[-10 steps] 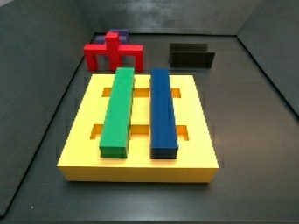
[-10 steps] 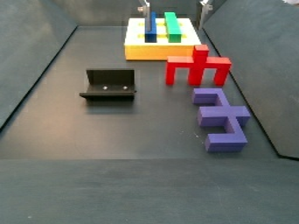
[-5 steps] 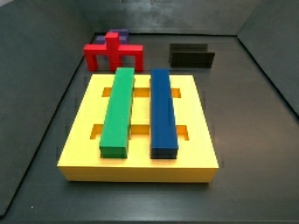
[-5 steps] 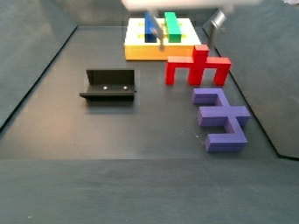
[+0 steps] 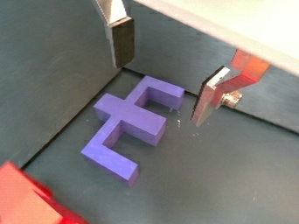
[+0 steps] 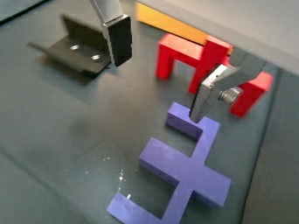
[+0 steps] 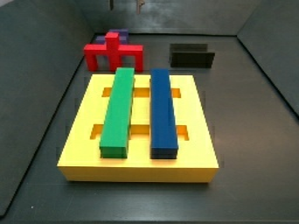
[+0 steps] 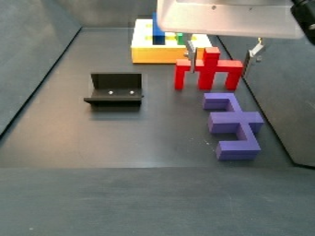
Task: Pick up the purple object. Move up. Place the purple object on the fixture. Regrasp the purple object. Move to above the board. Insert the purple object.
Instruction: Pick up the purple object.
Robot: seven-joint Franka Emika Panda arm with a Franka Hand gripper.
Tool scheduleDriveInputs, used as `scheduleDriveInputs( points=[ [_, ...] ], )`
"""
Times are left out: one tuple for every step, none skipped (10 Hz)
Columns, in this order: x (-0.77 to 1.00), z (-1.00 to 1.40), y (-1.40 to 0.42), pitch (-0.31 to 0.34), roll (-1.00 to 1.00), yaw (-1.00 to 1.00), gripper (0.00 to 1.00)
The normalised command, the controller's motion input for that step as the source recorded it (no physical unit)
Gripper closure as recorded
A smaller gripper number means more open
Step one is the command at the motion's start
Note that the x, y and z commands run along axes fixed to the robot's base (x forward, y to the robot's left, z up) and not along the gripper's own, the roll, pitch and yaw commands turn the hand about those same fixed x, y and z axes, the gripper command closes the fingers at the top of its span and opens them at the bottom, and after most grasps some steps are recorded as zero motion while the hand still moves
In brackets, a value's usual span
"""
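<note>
The purple object (image 8: pixel 231 124) lies flat on the dark floor, just in front of the red piece (image 8: pixel 209 72). It shows in both wrist views (image 5: pixel 132 124) (image 6: pixel 187 164), and only its tip shows behind the red piece in a side view (image 7: pixel 114 36). My gripper (image 8: pixel 226 57) hangs open above the gap between the red piece and the purple object, holding nothing. In both wrist views the gripper (image 5: pixel 163 74) (image 6: pixel 163 68) stands above the purple object's end, its fingers (image 5: pixel 121 39) (image 6: pixel 117 39) well apart. The fixture (image 8: pixel 114 90) (image 7: pixel 193 56) stands bare. The board (image 7: pixel 140 162) is yellow.
A green bar (image 7: pixel 118 109) and a dark-blue bar (image 7: pixel 163 112) lie across the board's slots. The red piece (image 6: pixel 187 57) stands upright close to the gripper's fingers. Dark walls (image 8: pixel 277 111) enclose the floor; one runs beside the purple object.
The gripper has come down into a side view, from barely showing at the upper edge to hanging over the red and purple pieces. No piece has moved.
</note>
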Motion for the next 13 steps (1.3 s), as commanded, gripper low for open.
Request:
scheduleDriveInputs(
  points=[
    [-0.05,-0.13,0.0,-0.22,-0.13,-0.89,0.0],
    [-0.05,-0.11,0.0,-0.221,-0.11,-0.89,0.0],
    [-0.08,-0.07,0.0,-0.206,-0.11,-0.88,0.0],
    [-0.08,-0.07,0.0,-0.203,-0.11,-0.88,0.0],
    [-0.11,-0.06,0.0,-0.186,-0.1,-0.88,0.0],
    [-0.17,-0.08,0.0,-0.146,-0.03,-0.89,0.0],
    [-0.17,-0.09,0.0,-0.137,-0.04,-0.89,0.0],
    [-0.17,-0.12,0.0,-0.134,-0.05,-0.89,0.0],
    [-0.17,-0.13,0.0,-0.127,-0.05,-0.9,0.0],
    [-0.19,-0.17,0.0,-0.104,-0.02,-0.91,0.0],
    [-0.19,-0.2,0.0,-0.081,-0.01,-0.93,0.0],
    [-0.15,-0.21,0.0,-0.074,-0.01,-0.94,0.0],
    [-0.18,-0.22,0.02,-0.067,-0.01,-0.89,0.0]
  ],
)
